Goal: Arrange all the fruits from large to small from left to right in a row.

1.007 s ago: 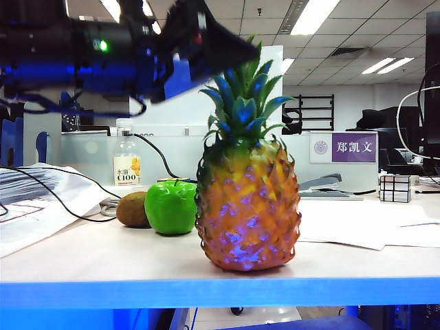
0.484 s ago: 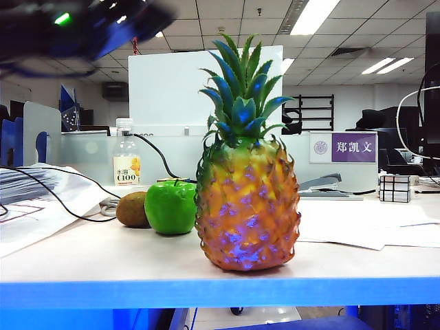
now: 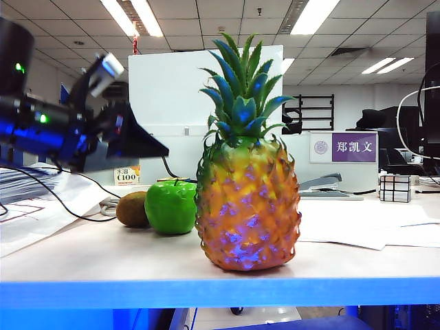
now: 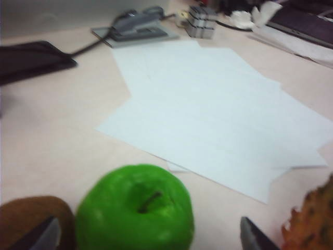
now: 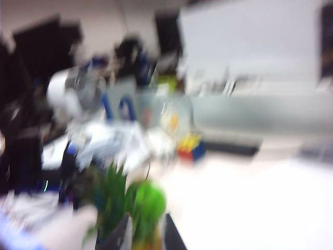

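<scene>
Nearest the exterior camera: pineapple (image 3: 247,199), upright near the front edge of the table (image 3: 124,258), same spot as a second ago. Behind it and to the left: green apple (image 3: 171,206), and the kiwi (image 3: 133,209) touching the apple's left side; neither shifted since the earlier frames.

Above and left of that pair: left tool (image 3: 141,144), now lowered to the left side of the view and pointed toward the fruit, where a second ago it hung high near the pineapple's crown and half a second ago sat blurred in the top left corner. Bottle (image 3: 126,176) at the back now mostly hidden behind that arm, only its yellow label showing; earlier in full view.

From the left wrist: left tool (image 4: 151,234) spread wide, both fingertips (image 4: 253,237) at the frame's edge, nothing gripped; apple (image 4: 135,208) between them below, kiwi (image 4: 31,219) beside one finger, a sliver of pineapple (image 4: 312,221) beyond the other. Farther off: white paper sheets (image 4: 218,114), then a stapler (image 4: 138,23) and the Rubik's cube (image 4: 202,14).

Right wrist view heavily blurred: right tool (image 5: 145,234) with finger ends apart and nothing seen between them; pineapple crown (image 5: 112,200) and the apple (image 5: 148,203) smeared in front, Rubik's cube (image 5: 191,147) farther back. Right tool out of the exterior view.

Far right of the table: Rubik's cube (image 3: 394,187), unchanged.
</scene>
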Controlling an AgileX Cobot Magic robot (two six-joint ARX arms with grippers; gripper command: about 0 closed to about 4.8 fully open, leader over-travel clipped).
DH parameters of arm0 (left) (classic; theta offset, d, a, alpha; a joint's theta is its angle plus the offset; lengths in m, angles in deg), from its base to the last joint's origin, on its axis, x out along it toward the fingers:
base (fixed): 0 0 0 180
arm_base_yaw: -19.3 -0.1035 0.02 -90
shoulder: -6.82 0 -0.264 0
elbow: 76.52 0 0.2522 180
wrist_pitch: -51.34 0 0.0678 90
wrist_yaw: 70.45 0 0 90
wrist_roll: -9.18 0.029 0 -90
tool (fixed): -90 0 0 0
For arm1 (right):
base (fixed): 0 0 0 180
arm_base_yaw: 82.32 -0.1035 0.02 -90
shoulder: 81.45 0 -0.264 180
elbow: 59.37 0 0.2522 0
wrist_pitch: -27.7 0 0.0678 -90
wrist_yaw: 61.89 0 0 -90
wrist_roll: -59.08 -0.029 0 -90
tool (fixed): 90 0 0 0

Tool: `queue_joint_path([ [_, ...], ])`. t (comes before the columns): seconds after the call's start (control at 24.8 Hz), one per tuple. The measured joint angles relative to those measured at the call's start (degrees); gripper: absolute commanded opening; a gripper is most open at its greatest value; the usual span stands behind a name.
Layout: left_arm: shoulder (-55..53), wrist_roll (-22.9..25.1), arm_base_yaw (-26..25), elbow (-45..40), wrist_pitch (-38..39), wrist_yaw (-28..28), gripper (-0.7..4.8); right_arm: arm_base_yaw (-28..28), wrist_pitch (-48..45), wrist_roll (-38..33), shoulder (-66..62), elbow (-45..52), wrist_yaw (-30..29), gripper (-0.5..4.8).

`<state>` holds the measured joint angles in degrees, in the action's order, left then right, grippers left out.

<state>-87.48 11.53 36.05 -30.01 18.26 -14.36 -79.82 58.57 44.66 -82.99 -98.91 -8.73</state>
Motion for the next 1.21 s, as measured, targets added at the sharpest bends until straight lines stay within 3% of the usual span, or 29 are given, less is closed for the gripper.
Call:
queue_joint_path([
  [0.08,-0.4,0.7,0.0,0.0,0.4,-0.4,4.79,0.0,9.7,3.4,-1.6,-2.0,0.5,0.85],
  [0.16,-0.4,2.9,0.0,0.0,1.3,0.1,4.79,0.0,16.5,9.4,-2.8,-6.9,5.8,0.81],
  [0.28,-0.5,5.7,0.0,0.0,2.1,0.7,4.79,0.0,19.1,13.8,-6.3,-13.4,11.9,0.22],
  [0.48,-2.5,5.8,0.0,0.0,1.9,1.6,4.79,-3.8,33.8,19.1,-19.5,-27.9,16.1,0.18],
  [0.89,-3.4,5.3,0.0,0.7,0.3,0.2,4.79,-16.6,42.6,20.5,-46.8,-56.6,17.8,0.17],
  [1.05,-3.6,4.0,0.0,0.7,0.3,-0.8,4.79,-20.3,44.1,20.5,-54.7,-62.0,18.2,0.17],
  [1.21,-3.7,3.6,0.0,0.7,-0.2,-1.9,4.79,-26.6,44.0,20.7,-60.5,-64.2,22.3,0.17],
])
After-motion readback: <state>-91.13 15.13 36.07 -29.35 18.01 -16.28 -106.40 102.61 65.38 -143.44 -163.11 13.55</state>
